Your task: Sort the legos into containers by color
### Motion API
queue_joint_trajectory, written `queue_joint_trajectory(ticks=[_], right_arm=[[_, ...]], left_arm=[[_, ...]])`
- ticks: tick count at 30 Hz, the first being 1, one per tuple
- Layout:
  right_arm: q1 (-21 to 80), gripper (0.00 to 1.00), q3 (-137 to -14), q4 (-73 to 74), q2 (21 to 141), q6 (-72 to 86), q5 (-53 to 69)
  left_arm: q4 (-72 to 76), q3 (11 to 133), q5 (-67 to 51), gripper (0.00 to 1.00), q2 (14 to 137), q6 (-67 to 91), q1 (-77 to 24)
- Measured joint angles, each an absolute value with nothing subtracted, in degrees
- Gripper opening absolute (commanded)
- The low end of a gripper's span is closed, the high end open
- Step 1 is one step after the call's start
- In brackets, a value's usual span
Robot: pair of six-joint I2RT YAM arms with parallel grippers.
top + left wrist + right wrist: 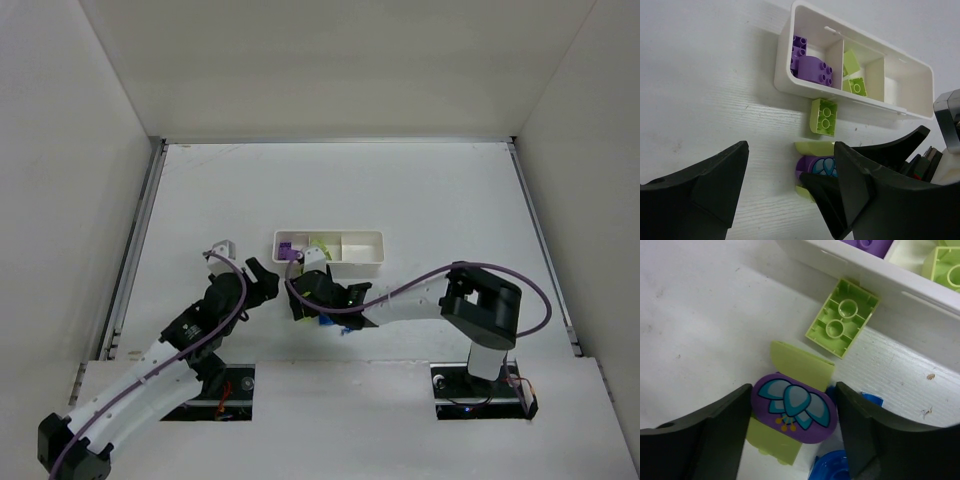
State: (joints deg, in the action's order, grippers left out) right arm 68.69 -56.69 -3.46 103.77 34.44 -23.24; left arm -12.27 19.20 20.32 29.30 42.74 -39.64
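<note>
The right arm (420, 305) stretches from its base at the near right across to the left, its wrist low on the near side of the white tray (360, 268). The right gripper (793, 390) stands wide, its jaws on either side of a purple oval piece (792, 407) with a petal print, which lies on lime pieces (802, 365). One finger (705, 435) is right at the piece's edge (whether it touches, I cannot tell), and nothing is clamped. Blue legos (832, 470) lie by the other finger. A lime brick (842, 317), hollow side up, lies just beside the tray's near wall.

The left arm (190, 335) reaches from the near left toward the same pile; the left gripper (790, 150) is also wide and holds nothing. In the tray, purple bricks (810, 62) sit in the left compartment and lime ones (855, 75) in the middle.
</note>
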Motion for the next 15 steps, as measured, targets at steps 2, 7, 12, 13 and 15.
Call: queue_joint_trajectory(ticks=[2, 7, 12, 13, 15], right_arm=[[68.7, 0.61, -56.8, -3.7, 103.7, 34.4, -23.6], [68.7, 0.55, -56.4, -3.0, 102.8, 34.7, -24.4], [68.7, 0.56, -54.6, -2.2, 98.2, 34.8, -25.3], [68.7, 0.56, -54.4, -2.2, 97.2, 34.8, -25.4], [68.7, 0.56, -53.8, -2.3, 95.2, 35.0, -25.5]], left_arm=[[-12.6, 19.0, 20.2, 0.68, 29.0, 43.2, -39.6], [-12.9, 18.9, 18.8, 0.69, 29.0, 43.8, -39.6], [-12.5, 18.9, 15.5, 0.71, 29.0, 44.9, -39.6], [-12.3, 18.8, 14.7, 0.71, 29.0, 45.2, -39.6], [-11.2, 18.4, 12.9, 0.71, 28.7, 46.2, -39.5]])
